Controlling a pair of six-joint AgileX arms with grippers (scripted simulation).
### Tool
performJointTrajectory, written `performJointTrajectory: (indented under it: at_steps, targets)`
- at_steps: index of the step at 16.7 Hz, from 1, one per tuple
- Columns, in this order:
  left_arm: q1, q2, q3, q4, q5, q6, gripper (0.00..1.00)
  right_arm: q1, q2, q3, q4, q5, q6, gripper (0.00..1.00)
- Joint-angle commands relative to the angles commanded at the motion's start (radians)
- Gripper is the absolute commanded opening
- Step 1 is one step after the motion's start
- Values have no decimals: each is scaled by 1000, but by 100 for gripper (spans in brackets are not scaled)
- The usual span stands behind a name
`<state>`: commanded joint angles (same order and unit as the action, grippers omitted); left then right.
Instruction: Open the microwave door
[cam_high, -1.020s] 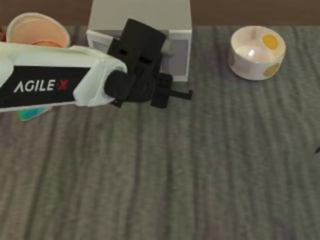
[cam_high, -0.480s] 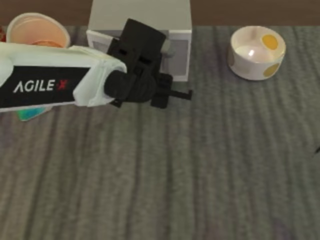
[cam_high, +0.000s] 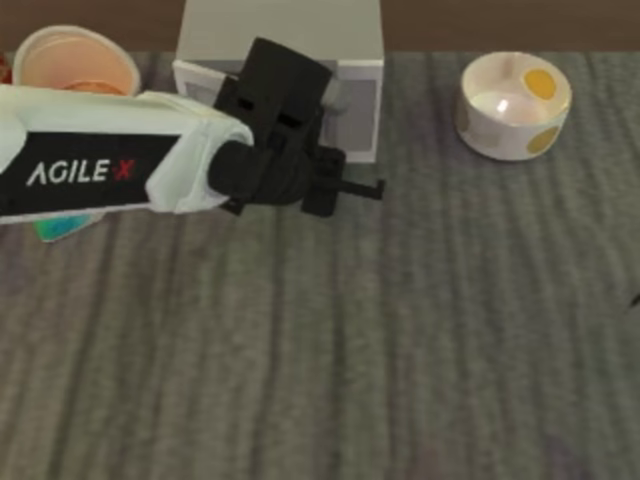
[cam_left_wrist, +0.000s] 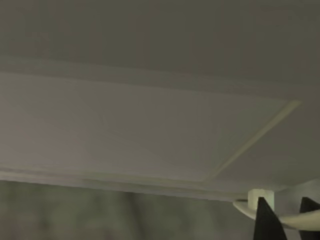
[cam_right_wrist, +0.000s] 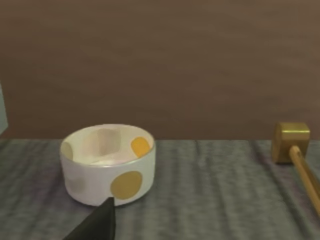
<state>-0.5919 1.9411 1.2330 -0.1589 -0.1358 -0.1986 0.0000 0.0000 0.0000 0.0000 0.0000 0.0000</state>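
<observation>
Left arm reaches from the top view's left edge; left hand sits at the front face of the microwave, over the microwave door. How far its fingers are apart: cannot tell. Left wrist view: door panel fills the frame, dark fingertips just beside a small white knob. The microwave stands at the back of the table, left of centre. Spotted white bowl back right, pink bowl back left. Right arm parked off the right edge; one dark finger shows in its wrist view, its opening not discernible. A brass-headed mallet lies near the spotted bowl.
</observation>
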Motion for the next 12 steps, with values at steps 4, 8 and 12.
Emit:
performJointTrajectory:
  at_steps: [4, 8, 12]
  targets:
    - [1, -10, -15, 6, 21, 16, 0, 0, 0, 0, 0, 0, 0, 100]
    - [15, -29, -42, 18, 41, 49, 0, 0, 0, 0, 0, 0, 0, 100]
    - [15, -29, -42, 18, 41, 49, 0, 0, 0, 0, 0, 0, 0, 100]
